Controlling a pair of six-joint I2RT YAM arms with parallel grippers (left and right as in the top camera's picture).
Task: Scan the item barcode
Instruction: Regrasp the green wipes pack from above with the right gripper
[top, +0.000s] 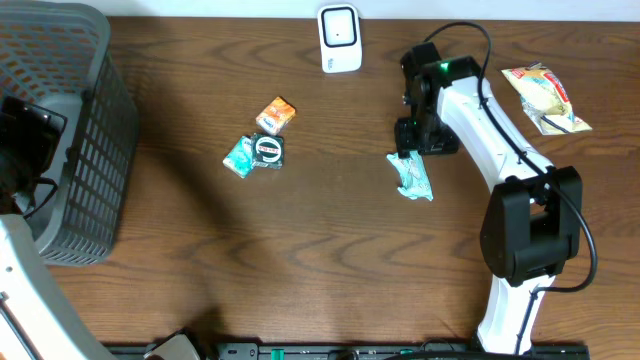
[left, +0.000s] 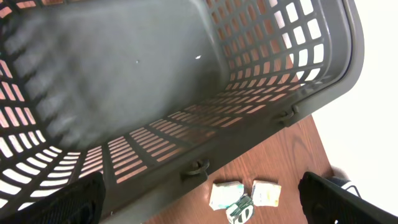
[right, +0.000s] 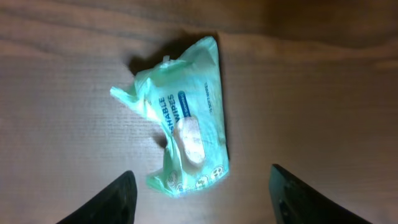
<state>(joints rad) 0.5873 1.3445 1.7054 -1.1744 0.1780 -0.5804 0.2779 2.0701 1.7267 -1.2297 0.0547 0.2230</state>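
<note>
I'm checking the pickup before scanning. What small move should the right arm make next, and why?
Probably lower the right gripper straight down and close on the green wipes pack. The pack lies flat on the table, untouched, and the wrist view shows it between the part-open fingers, so nothing is held to scan.

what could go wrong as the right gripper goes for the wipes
The wipes pack is soft and crumpled, lying flat, so the open right gripper may pinch only loose film and drop it. No barcode shows on the top face; it may sit underneath and need turning toward the scanner.
</note>
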